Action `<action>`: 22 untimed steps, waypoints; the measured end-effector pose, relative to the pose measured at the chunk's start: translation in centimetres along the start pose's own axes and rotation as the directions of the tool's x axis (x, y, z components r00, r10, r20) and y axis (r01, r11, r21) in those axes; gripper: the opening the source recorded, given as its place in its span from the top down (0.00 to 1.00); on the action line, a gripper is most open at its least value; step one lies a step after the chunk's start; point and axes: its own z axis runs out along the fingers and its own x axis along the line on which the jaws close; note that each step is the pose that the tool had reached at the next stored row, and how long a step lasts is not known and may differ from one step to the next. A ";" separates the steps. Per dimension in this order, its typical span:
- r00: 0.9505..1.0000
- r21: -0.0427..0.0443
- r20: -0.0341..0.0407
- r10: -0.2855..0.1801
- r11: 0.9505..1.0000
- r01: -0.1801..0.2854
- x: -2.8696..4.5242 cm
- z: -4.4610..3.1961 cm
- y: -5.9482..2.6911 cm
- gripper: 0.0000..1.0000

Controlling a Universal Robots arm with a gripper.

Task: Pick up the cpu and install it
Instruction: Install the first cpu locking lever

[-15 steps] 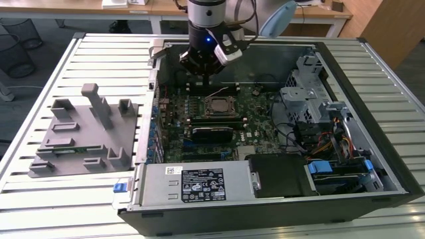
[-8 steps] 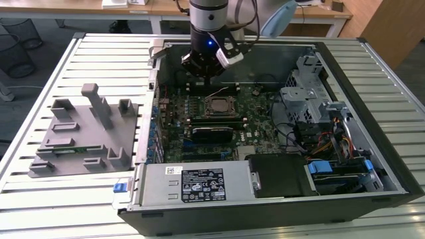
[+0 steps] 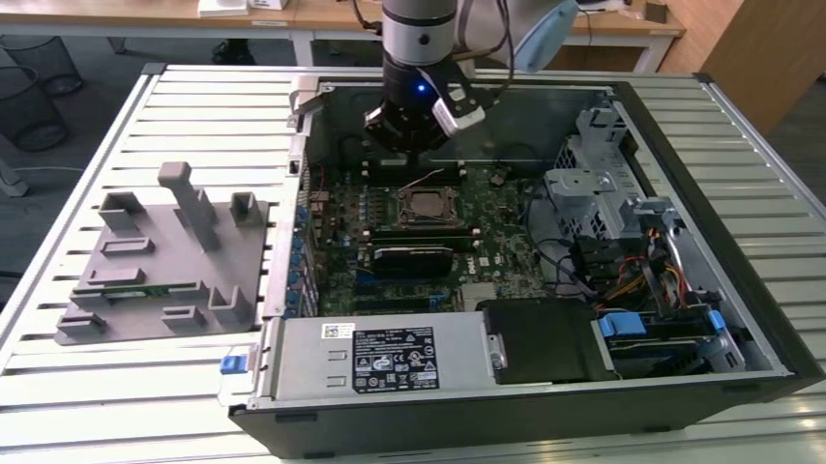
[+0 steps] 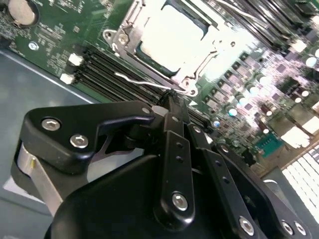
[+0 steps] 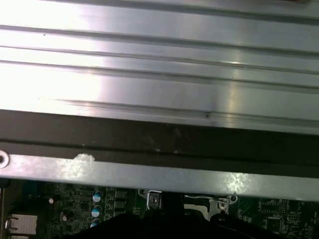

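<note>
In the exterior view, the black gripper (image 3: 410, 145) hangs inside the open black computer case (image 3: 722, 193) on the slatted metal table (image 3: 193, 106), above the small silvery-grey square cpu (image 3: 424, 206) lying in its socket. In the second wrist view, the jaws stand together, empty, beside the cpu (image 4: 172, 37).

A: Item one? 
B: Black metal gripper (image 4: 172, 107), fingers (image 4: 174, 149) pressed together, tip just beside a thin wire lever (image 4: 149, 83).
A: Item two? 
B: Pale square cpu (image 4: 172, 37) seated inside silvery socket frame (image 4: 122, 37) on green motherboard (image 4: 65, 25).
</note>
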 end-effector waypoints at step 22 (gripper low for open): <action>1.000 0.000 0.000 -0.028 1.000 0.028 -1.82 1.41 0.65 0.89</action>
